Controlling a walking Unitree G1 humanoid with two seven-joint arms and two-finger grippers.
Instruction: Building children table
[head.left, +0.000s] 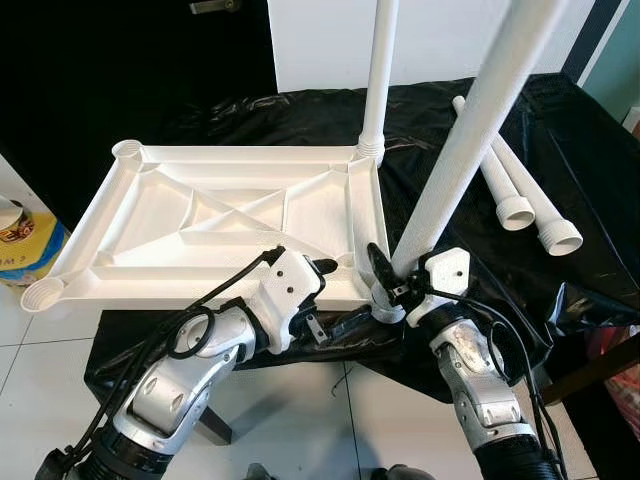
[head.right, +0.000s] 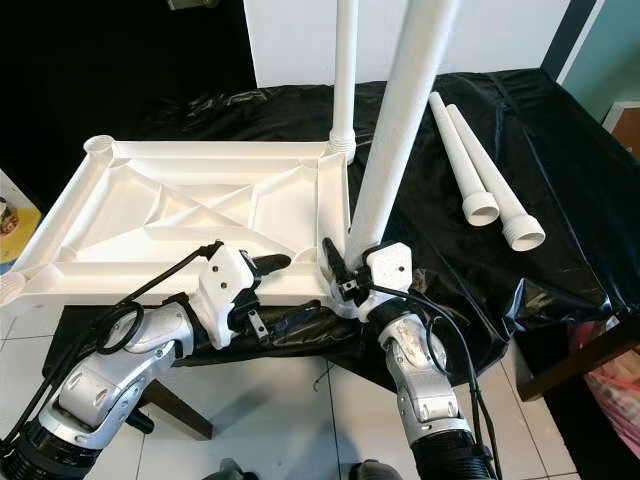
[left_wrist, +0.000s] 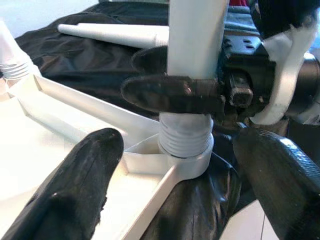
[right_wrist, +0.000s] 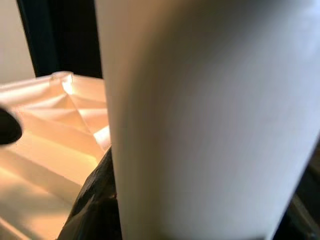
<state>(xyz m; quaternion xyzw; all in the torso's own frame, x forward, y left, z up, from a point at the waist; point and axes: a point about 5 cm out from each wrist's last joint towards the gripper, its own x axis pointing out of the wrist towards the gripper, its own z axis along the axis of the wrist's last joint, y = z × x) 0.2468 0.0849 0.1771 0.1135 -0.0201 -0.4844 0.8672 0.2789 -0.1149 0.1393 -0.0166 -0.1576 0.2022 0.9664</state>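
Observation:
A white plastic tabletop (head.left: 220, 215) lies upside down on a table draped in black sheet (head.left: 450, 120). One white leg (head.left: 378, 80) stands upright in its far right corner. A second leg (head.left: 470, 130) leans slightly in the near right corner socket (left_wrist: 187, 167), threaded end (left_wrist: 184, 140) sitting in it. My right gripper (head.left: 393, 268) is shut on this leg just above the thread. My left gripper (left_wrist: 175, 195) is open at the tabletop's front edge beside that socket, fingers (left_wrist: 75, 190) on either side of the corner without touching it.
Two loose white legs (head.left: 520, 185) lie side by side on the black sheet at the right. A yellow container (head.left: 25, 250) stands on the tiled floor at the left. A brown furniture edge (head.left: 600, 370) shows at the lower right.

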